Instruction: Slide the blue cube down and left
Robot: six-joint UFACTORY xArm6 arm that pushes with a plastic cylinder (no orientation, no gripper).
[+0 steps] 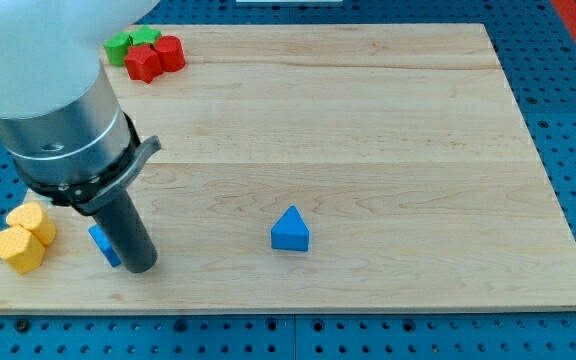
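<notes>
The blue cube (102, 243) lies near the board's lower left, mostly hidden behind my rod. My tip (141, 268) rests on the board just right of it and slightly lower, touching or almost touching it. A blue triangular block (290, 230) sits near the middle of the board's lower part, well to the right of my tip.
Two yellow blocks (24, 236) sit at the board's left edge, just left of the blue cube. Two red blocks (155, 57) and two green blocks (131, 43) cluster at the view's top left. The wooden board (368, 120) lies on a blue perforated table.
</notes>
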